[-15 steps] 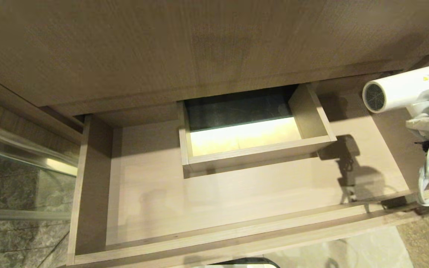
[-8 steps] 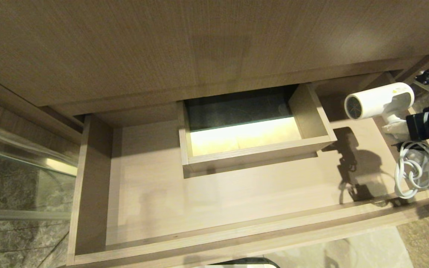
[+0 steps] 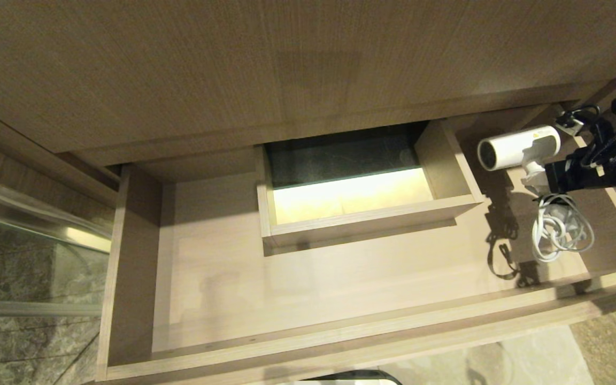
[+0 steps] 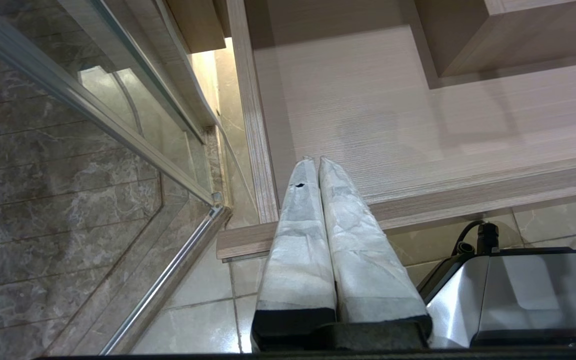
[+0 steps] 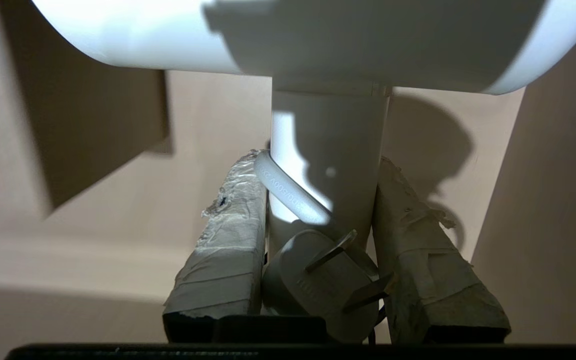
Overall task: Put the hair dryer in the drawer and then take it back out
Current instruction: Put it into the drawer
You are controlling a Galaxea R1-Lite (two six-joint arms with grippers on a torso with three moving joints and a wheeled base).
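We see a wood-grain panel (image 3: 233, 69) above, grey marble floor tiles (image 3: 24, 342) at left beside a glass door with a metal frame (image 4: 133, 135) (warm light glows below the cabinet).

hair dryer (image 3: 519, 147) carried lower and leftward into the drawer (image 3: 340, 278), right pincer (image 3: 540, 176) following

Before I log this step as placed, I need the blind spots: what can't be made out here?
- Whether the hair dryer touches the drawer floor: head view looks from above; in the right wrist view its barrel fills the top.
- Right gripper, shut on the handle: its arm is cut by the head view's right edge.
- Drawer's back: hidden under the panel.
- Left gripper: absent from the head view.
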